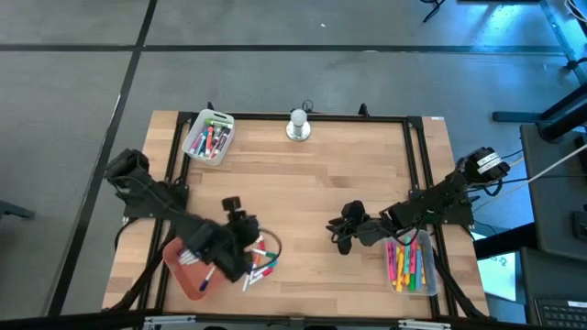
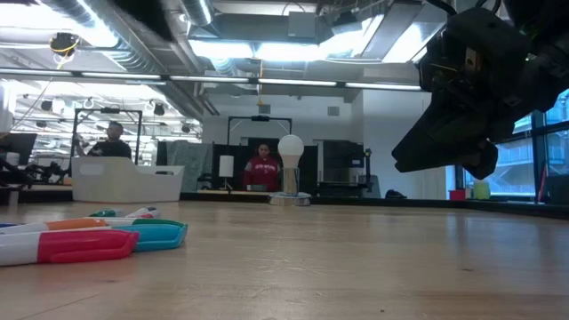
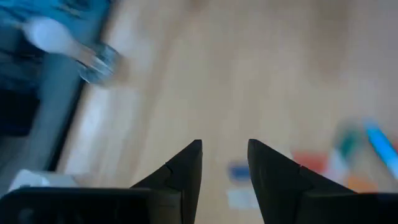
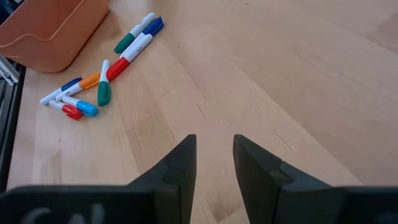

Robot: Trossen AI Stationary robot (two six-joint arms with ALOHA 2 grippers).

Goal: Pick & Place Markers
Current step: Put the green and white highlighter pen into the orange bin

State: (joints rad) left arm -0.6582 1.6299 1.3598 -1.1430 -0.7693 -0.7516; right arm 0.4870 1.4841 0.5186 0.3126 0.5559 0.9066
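Observation:
Several loose markers (image 1: 260,257) lie flat on the wooden table near its near edge, beside an orange tray (image 1: 188,272); the right wrist view shows them (image 4: 106,74) with white barrels and red, green, blue and orange caps. In the low view they (image 2: 71,242) lie at the left. My left gripper (image 1: 235,207) hovers just beyond this pile, open and empty (image 3: 225,149). My right gripper (image 1: 337,229) hangs over bare table to the pile's right, open and empty (image 4: 215,142), facing the markers. More markers fill a clear tray (image 1: 411,266) by the right arm.
A second clear tray with markers (image 1: 209,137) stands at the far left of the table. A white bulb on a round base (image 1: 298,126) stands at the far edge's middle. Bare wood lies between the two grippers. People show in the room beyond the table (image 2: 263,169).

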